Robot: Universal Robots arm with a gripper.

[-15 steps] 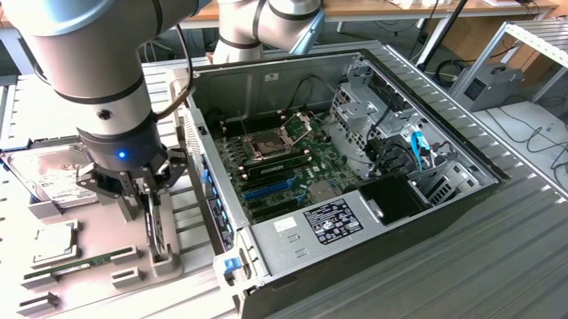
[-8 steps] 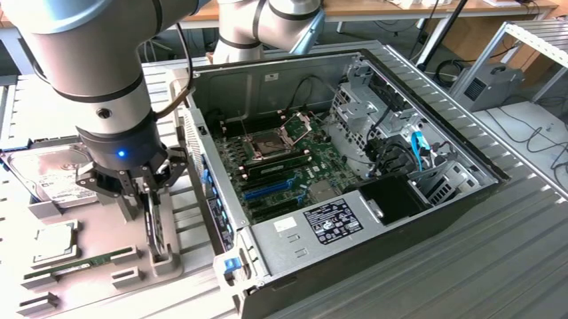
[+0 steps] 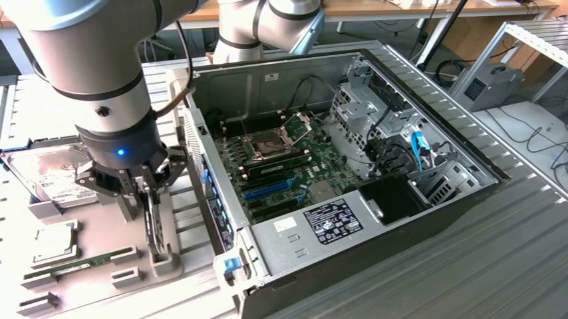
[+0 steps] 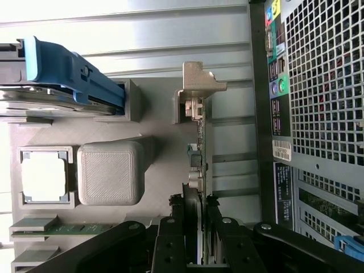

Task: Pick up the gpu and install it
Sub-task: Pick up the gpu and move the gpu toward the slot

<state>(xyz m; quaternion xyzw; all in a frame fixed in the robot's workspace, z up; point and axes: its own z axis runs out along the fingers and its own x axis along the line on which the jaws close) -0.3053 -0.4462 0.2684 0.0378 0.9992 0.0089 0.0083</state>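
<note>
Black jointed fingers point(image 4: 170, 242) of my gripper point(image 4: 196, 227) clamped the thin upright card point(image 4: 200, 165); its bent silver bracket point(image 4: 199, 79) stood beyond them.

Bright, even daylight fills the exterior view, and shadows are soft. The inside of the open black computer case point(image 3: 400, 266) is dimmer, darkest toward 4 o'clock. In the wrist view, glare washes the ribbed silver metal bench point(image 4: 142, 34) almost white.

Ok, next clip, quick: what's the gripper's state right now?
Gripper: closed on the gpu, which stands on edge in the grey holder beside the open computer case.
</note>
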